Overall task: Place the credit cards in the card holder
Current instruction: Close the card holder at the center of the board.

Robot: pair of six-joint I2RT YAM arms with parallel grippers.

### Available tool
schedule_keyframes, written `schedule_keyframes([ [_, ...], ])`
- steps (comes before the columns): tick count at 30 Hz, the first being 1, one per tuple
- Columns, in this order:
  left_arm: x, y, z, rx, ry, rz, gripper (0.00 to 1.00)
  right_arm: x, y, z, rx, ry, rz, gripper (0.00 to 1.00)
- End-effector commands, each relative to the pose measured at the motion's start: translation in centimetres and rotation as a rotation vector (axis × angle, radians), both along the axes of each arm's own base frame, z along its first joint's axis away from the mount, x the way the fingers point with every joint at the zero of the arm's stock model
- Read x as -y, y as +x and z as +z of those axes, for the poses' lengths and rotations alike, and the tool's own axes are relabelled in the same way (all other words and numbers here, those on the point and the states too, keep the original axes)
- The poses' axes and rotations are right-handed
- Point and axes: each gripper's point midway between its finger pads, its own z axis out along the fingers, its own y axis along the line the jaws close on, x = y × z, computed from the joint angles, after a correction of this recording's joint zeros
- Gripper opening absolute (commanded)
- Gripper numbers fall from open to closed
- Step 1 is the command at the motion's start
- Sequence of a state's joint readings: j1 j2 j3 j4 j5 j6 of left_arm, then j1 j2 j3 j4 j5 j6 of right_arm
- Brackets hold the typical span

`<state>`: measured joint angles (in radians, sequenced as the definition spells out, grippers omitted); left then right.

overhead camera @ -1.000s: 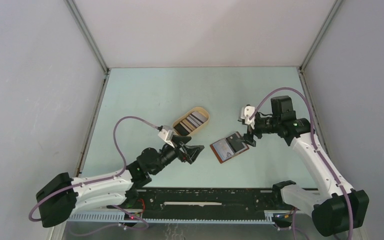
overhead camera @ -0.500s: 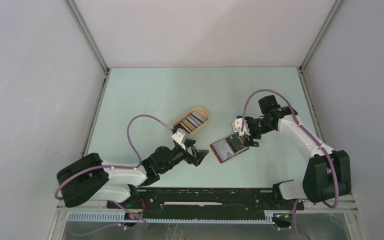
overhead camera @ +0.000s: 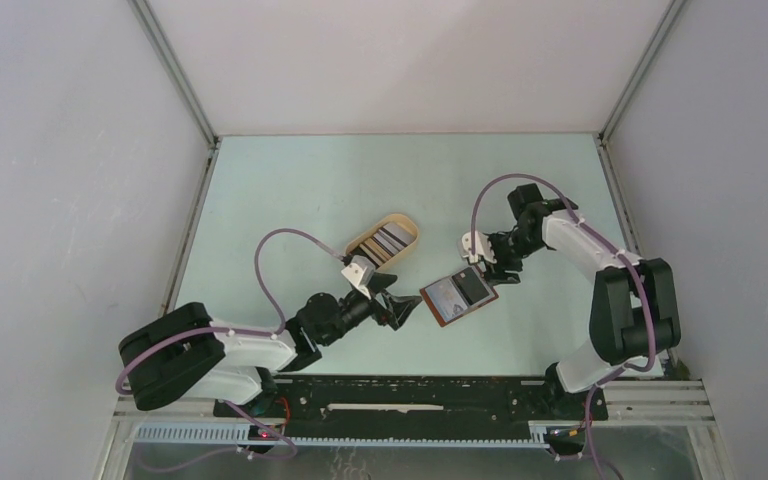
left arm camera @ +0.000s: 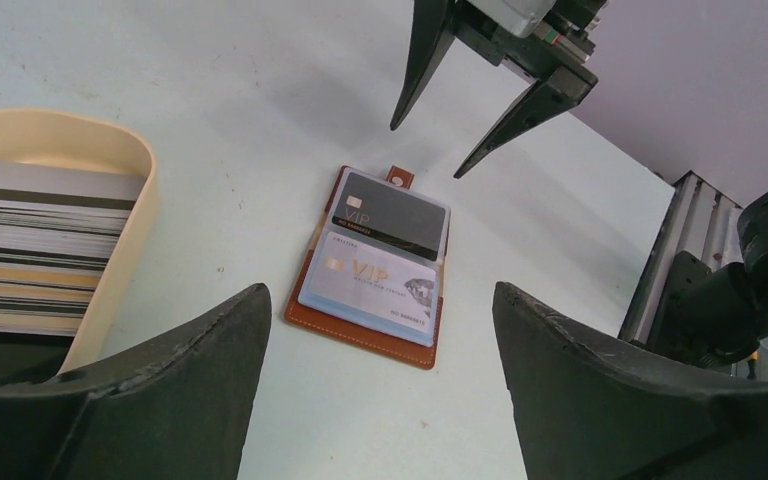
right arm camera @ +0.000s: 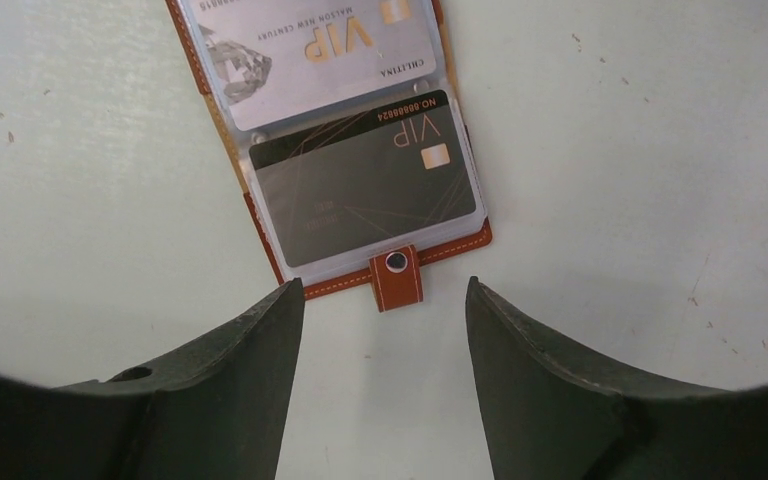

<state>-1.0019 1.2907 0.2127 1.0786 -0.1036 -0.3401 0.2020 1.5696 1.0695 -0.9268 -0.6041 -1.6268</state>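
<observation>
The card holder [overhead camera: 457, 296] lies open on the table, reddish-brown, with its snap tab [right arm camera: 397, 277] toward the right arm. A silver card [left arm camera: 372, 287] and a black card [left arm camera: 392, 214] sit in its clear pockets; both also show in the right wrist view, the silver card [right arm camera: 310, 50] and the black card [right arm camera: 360, 190]. More credit cards [left arm camera: 40, 240] are stacked in the oval tan tray [overhead camera: 407, 226]. My left gripper [overhead camera: 401, 308] is open and empty, just left of the holder. My right gripper [overhead camera: 492, 270] is open and empty, low over the holder's tab end.
The tan tray's rim [left arm camera: 132, 250] is close to my left finger. The right gripper [left arm camera: 426, 152] shows beyond the holder in the left wrist view. A metal rail [overhead camera: 410, 395] runs along the near table edge. Grey walls enclose the table.
Both arms have folded into new postures, the right elbow swinging back and up. Both grippers stay open near the holder. The holder and tray have not moved.
</observation>
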Motion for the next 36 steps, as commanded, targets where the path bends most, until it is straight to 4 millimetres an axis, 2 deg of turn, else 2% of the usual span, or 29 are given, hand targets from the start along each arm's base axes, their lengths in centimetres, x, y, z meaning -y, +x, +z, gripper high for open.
schedule_keyframes([
  [1, 0.4, 0.5, 2.1, 0.048, -0.056, 0.009, 0.86, 0.6, 1.1, -0.2, 0.021, -0.037, 0.01, 0.68],
  [7, 0.3, 0.5, 2.1, 0.049, -0.059, 0.009, 0.86, 1.0, 1.5, -1.6, -0.001, -0.085, 0.01, 0.64],
  [17, 0.4, 0.5, 2.0, 0.049, -0.059, 0.004, 0.85, 0.2, 1.9, -3.4, -0.007, -0.151, 0.023, 0.59],
  [28, 0.5, 0.4, 2.0, 0.047, -0.06, 0.001, 0.85, -0.3, 1.9, -4.3, -0.02, -0.167, 0.031, 0.52],
  [36, 0.4, 0.4, 1.9, 0.045, -0.06, 0.001, 0.84, -0.2, 2.4, -4.2, -0.015, -0.16, -0.007, 0.41],
])
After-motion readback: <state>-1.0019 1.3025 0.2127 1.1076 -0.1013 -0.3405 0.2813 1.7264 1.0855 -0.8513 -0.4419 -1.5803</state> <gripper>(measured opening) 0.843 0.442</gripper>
